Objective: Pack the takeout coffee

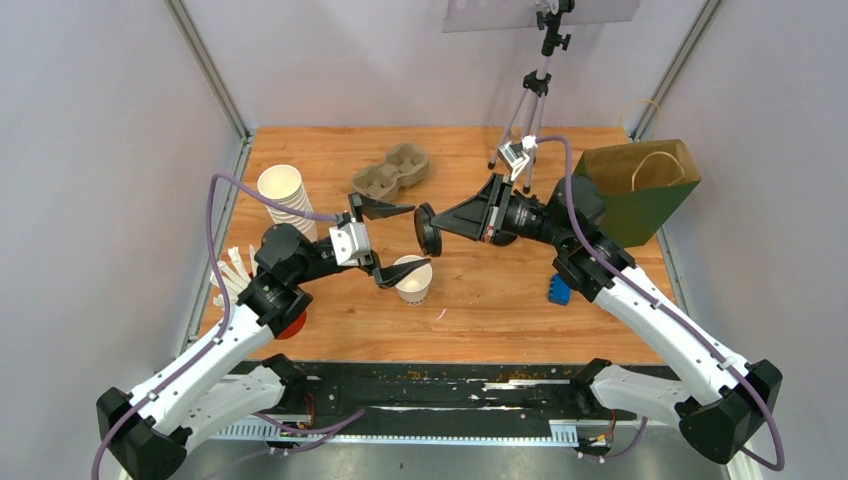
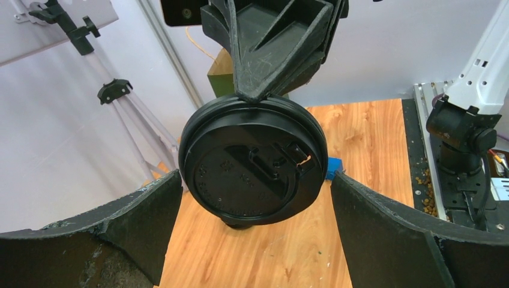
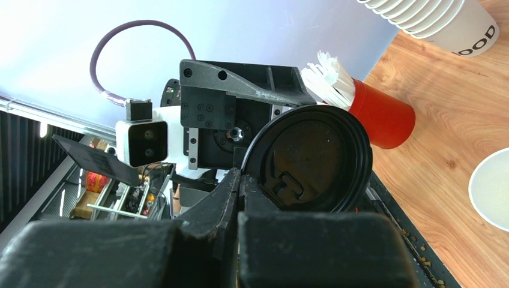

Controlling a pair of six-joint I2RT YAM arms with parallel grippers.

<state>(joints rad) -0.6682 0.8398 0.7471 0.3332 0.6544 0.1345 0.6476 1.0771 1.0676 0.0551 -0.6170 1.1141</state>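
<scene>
1. Black plastic lid (image 1: 427, 230): round, with a raised rim and a moulded sip tab. It is held on edge in the air above the wooden table (image 1: 500, 300), its face turned towards the left gripper (image 1: 398, 240).
2. Right gripper (image 1: 438, 224): clamped on the lid's rim.
3. Left gripper: jaws spread wide, holding nothing, just beside the lid.
4. White paper cup (image 1: 413, 280): lidless, cream inside, upright on the table below the lid. The left gripper's lower finger does not touch its rim.
</scene>
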